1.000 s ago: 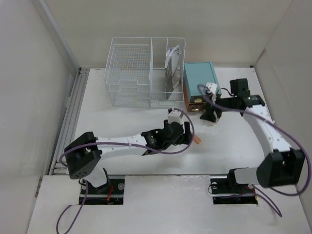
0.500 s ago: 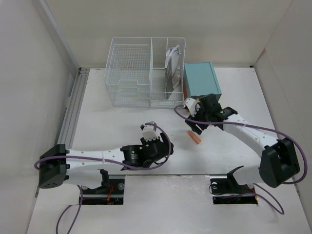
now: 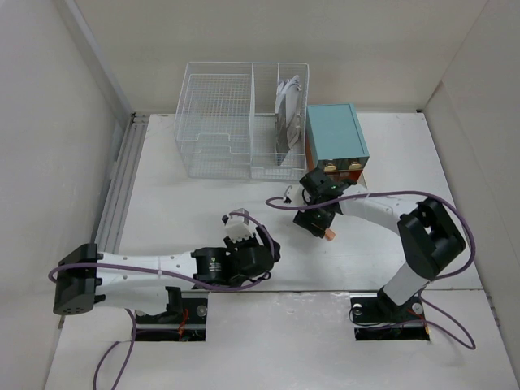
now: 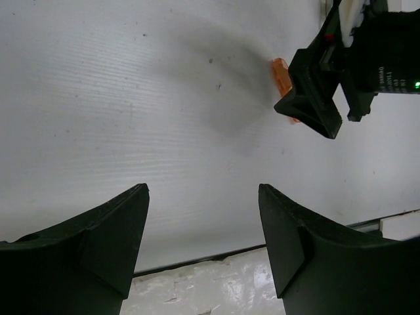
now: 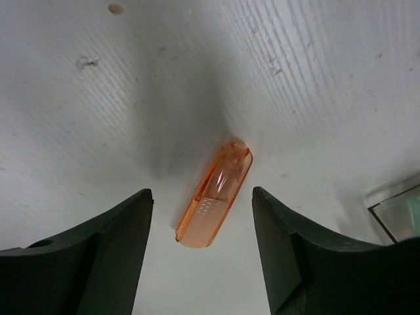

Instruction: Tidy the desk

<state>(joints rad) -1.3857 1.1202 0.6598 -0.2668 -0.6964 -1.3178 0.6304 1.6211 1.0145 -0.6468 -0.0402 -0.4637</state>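
Because the small orange piece (image 5: 213, 197) lies flat on the bench (image 3: 187, 211), the white surface beneath both arms, the right tool (image 5: 201, 192) straddles it, wide apart and clear of it, while the left tool (image 4: 203, 190) hangs wide and empty nearby

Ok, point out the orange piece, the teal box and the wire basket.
orange piece (image 5: 214, 197): right wrist view, middle of its body.
teal box (image 3: 335, 132): top external view, its top face.
wire basket (image 3: 213, 162): top external view, front mesh wall.
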